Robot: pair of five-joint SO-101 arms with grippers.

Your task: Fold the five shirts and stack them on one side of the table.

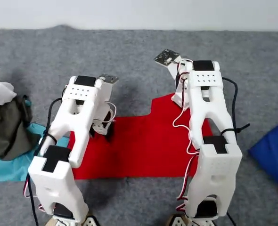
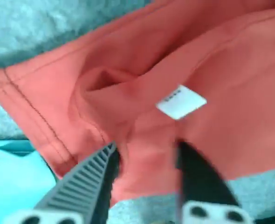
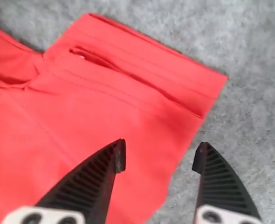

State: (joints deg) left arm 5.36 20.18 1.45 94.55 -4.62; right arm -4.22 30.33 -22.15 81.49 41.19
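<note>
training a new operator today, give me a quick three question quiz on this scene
1. True or false: the left end effector and the right end effector are both open above the red shirt.
2. Which shirt lies farthest to the robot's right? A blue shirt B yellow shirt C pink shirt
3. Fill in: the left wrist view shows a white ___ on the red shirt.
Key: 1 true; 2 A; 3 label.

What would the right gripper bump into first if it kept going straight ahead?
Most likely the red shirt: the open right gripper points at its edge, with the grey table surface just beside it. Depth is unclear.
</note>
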